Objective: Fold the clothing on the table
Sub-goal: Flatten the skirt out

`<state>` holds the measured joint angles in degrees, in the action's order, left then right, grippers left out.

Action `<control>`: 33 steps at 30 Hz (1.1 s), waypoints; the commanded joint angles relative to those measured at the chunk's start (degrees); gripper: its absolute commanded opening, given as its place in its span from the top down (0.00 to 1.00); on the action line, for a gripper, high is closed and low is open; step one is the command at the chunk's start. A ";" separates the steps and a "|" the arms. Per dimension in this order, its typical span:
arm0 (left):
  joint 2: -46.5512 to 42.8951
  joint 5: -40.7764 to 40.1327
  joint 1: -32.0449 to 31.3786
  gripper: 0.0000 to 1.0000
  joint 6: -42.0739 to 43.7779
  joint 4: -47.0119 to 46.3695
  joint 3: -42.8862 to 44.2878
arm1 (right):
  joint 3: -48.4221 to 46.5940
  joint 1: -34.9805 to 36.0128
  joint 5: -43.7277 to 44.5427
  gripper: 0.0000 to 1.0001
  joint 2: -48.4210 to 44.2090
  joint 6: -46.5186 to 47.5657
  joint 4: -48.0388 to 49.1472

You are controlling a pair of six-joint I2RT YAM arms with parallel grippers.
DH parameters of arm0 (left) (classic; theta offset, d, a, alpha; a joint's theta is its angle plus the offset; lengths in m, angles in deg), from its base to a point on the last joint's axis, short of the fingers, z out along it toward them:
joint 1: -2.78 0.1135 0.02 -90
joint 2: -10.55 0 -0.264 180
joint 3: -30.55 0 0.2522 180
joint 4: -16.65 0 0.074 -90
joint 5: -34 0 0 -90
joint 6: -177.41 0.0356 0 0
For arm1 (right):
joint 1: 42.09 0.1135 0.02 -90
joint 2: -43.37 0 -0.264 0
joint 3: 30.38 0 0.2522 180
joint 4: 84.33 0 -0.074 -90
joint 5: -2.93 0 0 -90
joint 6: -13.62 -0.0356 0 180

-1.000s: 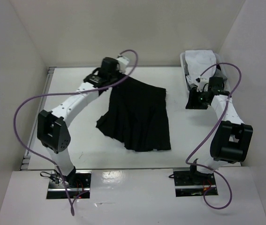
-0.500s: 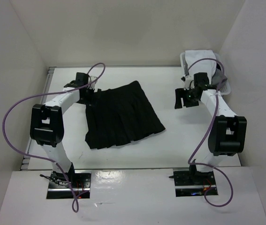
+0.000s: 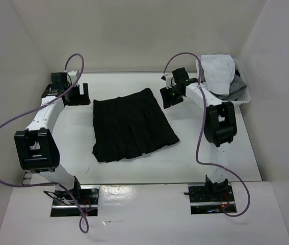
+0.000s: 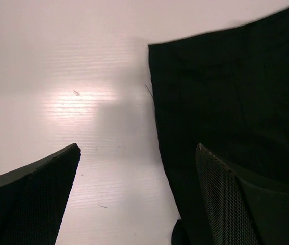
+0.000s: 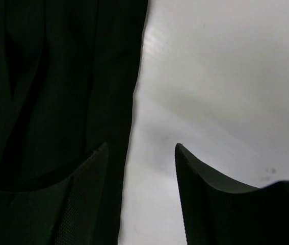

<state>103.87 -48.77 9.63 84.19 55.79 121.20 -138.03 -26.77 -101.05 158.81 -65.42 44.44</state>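
Observation:
The clothing point(image 3: 131, 125), a black pleated skirt, lies spread flat in the middle of the table point(image 3: 210, 153), with its narrower edge towards the back. My left gripper point(image 3: 79, 96) hovers open just left of the skirt's far left corner. In the left wrist view the left gripper point(image 4: 136, 153) has bare table between its fingers and the clothing point(image 4: 236, 87) to the right. My right gripper point(image 3: 168, 97) is open at the far right corner. In the right wrist view the right gripper point(image 5: 140, 145) straddles the edge of the clothing point(image 5: 57, 76) and grips nothing.
A white basket point(image 3: 244, 95) at the back right holds white and grey garments point(image 3: 220, 69). White walls close in the back and both sides. A metal rail point(image 3: 29, 173) runs along the left edge. Purple cables loop off both arms.
The left gripper opened, let go of the skirt and drew back to the left. The skirt went from bunched to flat. The right arm swung left from the basket to the skirt's far right corner.

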 commanded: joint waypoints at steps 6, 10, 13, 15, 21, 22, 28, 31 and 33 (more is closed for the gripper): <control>-5.69 10.78 2.99 0.00 4.27 0.89 -6.65 | -20.00 2.88 1.06 0.43 14.19 -1.91 2.93; -7.62 11.32 3.52 0.00 4.81 0.89 -8.85 | -29.06 3.50 -0.78 0.43 19.38 -2.96 2.41; -8.24 11.32 4.05 0.00 4.81 0.89 -9.56 | -37.84 4.03 -1.32 0.43 24.91 -3.75 -0.05; -8.24 11.32 4.05 0.00 5.33 0.89 -10.08 | -45.22 4.64 -1.32 0.43 29.74 -3.75 -3.03; -8.77 11.84 4.05 0.00 5.33 0.89 -11.84 | -58.69 6.30 -1.32 0.43 37.84 -3.75 -8.76; -9.38 11.85 4.05 0.00 5.86 0.89 -11.84 | -58.69 6.31 -1.32 0.43 37.84 -4.28 -8.76; -9.38 11.85 4.05 0.00 5.86 0.37 -12.89 | -59.74 6.84 0.44 0.43 40.12 -4.28 -9.28; -9.38 11.85 4.05 0.00 5.86 0.37 -12.90 | -61.85 6.84 0.96 0.43 41.44 -3.76 -9.99; -9.38 11.85 4.05 0.00 5.86 0.37 -12.90 | -63.95 6.84 1.58 0.43 42.23 -3.75 -11.04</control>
<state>96.90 -38.70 13.37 88.93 57.28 108.65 -197.04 -20.30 -100.77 200.34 -69.10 35.17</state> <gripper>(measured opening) 1.000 0.573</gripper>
